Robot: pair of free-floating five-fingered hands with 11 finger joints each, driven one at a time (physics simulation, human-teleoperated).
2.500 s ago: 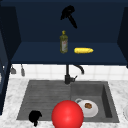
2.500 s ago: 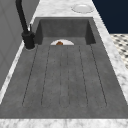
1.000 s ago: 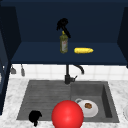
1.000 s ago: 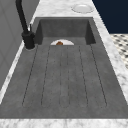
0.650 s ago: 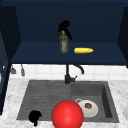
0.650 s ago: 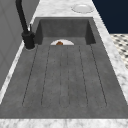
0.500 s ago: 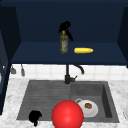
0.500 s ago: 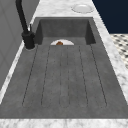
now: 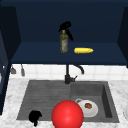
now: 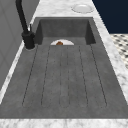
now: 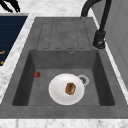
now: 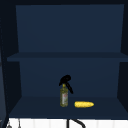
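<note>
Bottle (image 9: 64, 43), olive-green glass with a pale label, upright on the lower shelf (image 9: 37, 56) of the open dark-blue cabinet above the sink, a little left of centre. Right robot hand (image 9: 66, 27) sits at the bottle's top, fingers curled down over the cap and one dark finger trailing down the right side of the neck; the upper view (image 12: 66, 80) shows the same hold. Just right of the bottle, apart from it, a yellow corn cob (image 9: 83, 50) lies on its side on the same shelf. Nothing stands between robot hand and bottle; the upper shelf (image 12: 65, 57) is well above them. Below, black faucet (image 9: 68, 75) rises at the far edge of the sink (image 9: 106, 100), spout bending right. Sink basin at right holds a white plate (image 11: 66, 89) with a brown food piece (image 11: 70, 88) on it; drainboard (image 10: 63, 75) lies at left. A red ball (image 9: 67, 115) sits at the near edge, overlapping the plate in the front view. Left robot hand (image 9: 35, 116) hangs at the near left corner of the sink, fingers curled, holding nothing. Right side view adds a small red bit (image 11: 37, 74) on the basin floor and the drain (image 11: 83, 80) beside the plate; left side view adds a white dish (image 10: 82, 8) on the table (image 10: 60, 7) beyond the basin.
</note>
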